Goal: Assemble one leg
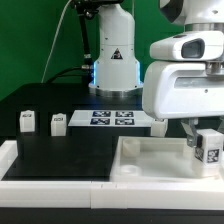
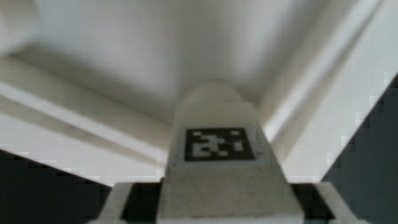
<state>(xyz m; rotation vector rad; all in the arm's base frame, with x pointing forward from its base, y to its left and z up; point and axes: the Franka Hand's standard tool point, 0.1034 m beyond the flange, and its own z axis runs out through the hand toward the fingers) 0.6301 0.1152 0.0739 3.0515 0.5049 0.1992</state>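
My gripper [image 1: 200, 138] is shut on a leg [image 1: 209, 151], a small white post with a black-and-white tag. It holds the leg over the right end of the large white square tray-like part [image 1: 140, 162] at the front. In the wrist view the leg [image 2: 217, 140] stands out between my two fingers [image 2: 135, 203], tag facing the camera, with the white part's ridged surface [image 2: 107, 90] close behind it. I cannot tell whether the leg touches the part. Two more legs [image 1: 27, 121] [image 1: 57, 123] stand on the black table at the exterior view's left.
The marker board [image 1: 112, 119] lies flat on the black table behind the tray-like part. The robot's base [image 1: 112, 60] stands at the back centre before a green backdrop. The arm's white body [image 1: 180, 85] hangs over the exterior view's right side.
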